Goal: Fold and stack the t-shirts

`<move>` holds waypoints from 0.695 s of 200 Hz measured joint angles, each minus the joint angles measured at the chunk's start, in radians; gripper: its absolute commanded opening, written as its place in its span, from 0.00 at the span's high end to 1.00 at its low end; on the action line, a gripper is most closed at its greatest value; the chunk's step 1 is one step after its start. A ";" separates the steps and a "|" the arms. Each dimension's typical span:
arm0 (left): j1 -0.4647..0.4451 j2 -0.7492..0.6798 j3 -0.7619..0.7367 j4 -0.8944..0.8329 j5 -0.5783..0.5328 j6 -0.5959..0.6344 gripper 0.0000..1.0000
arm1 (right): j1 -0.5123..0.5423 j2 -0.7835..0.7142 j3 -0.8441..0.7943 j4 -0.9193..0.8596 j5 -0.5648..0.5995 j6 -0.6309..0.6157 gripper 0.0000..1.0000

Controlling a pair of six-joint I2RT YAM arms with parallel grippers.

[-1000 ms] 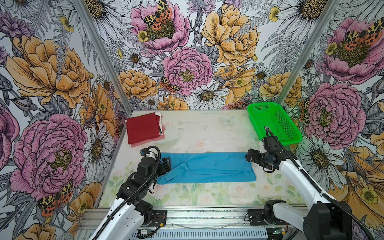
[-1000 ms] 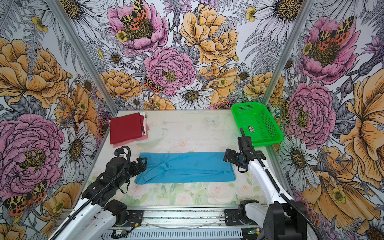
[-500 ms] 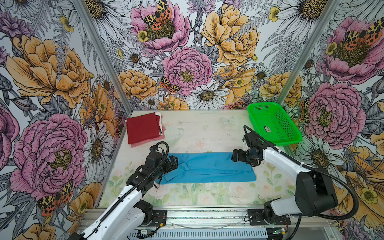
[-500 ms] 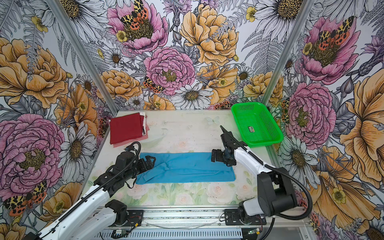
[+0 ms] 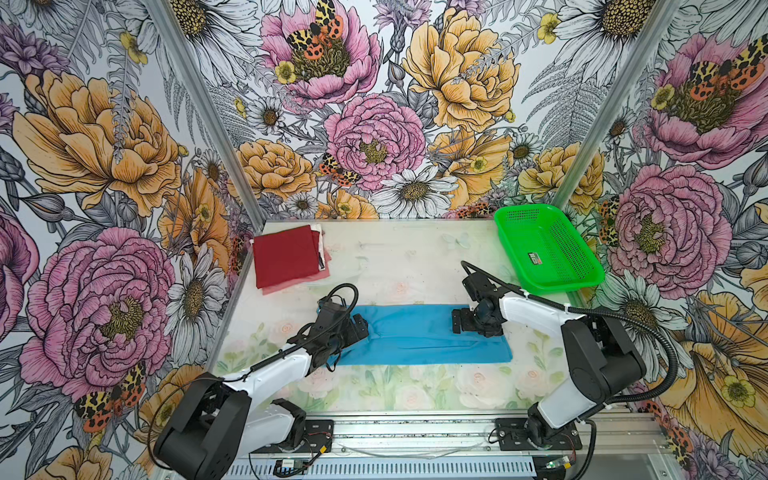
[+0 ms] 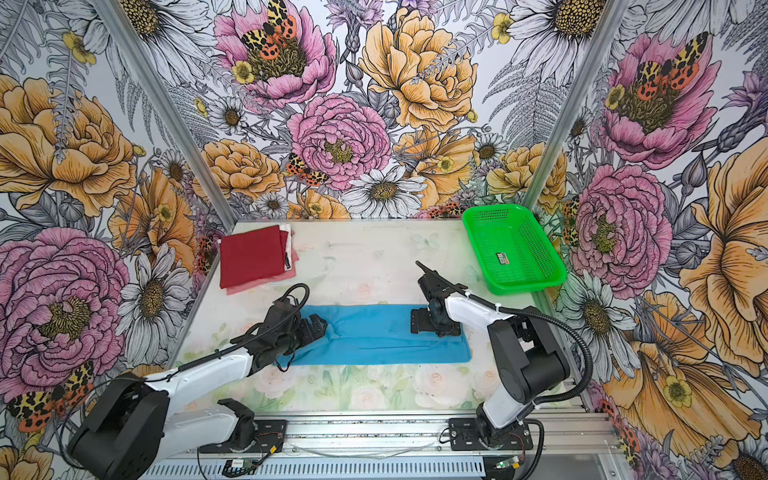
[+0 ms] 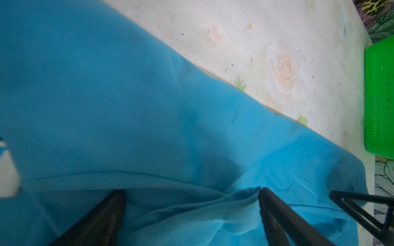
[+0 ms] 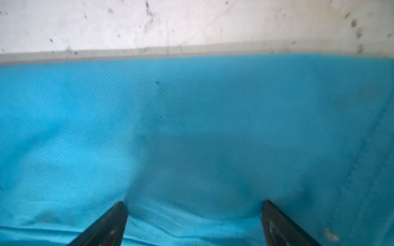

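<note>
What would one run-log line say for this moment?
left gripper: open, over blue t-shirt left end | right gripper: open, over right end | maroon t-shirt: folded, far-left corner

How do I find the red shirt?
Start at the flowery table and go to its far left corner, across from the green basket. The red shirt lies there, folded into a neat square. It is the only dark red cloth; the blue shirt is a long strip.
</note>
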 measured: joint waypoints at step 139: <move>-0.002 0.943 0.927 0.289 0.197 0.117 0.01 | 0.553 -0.069 -0.091 0.260 -0.195 0.397 0.01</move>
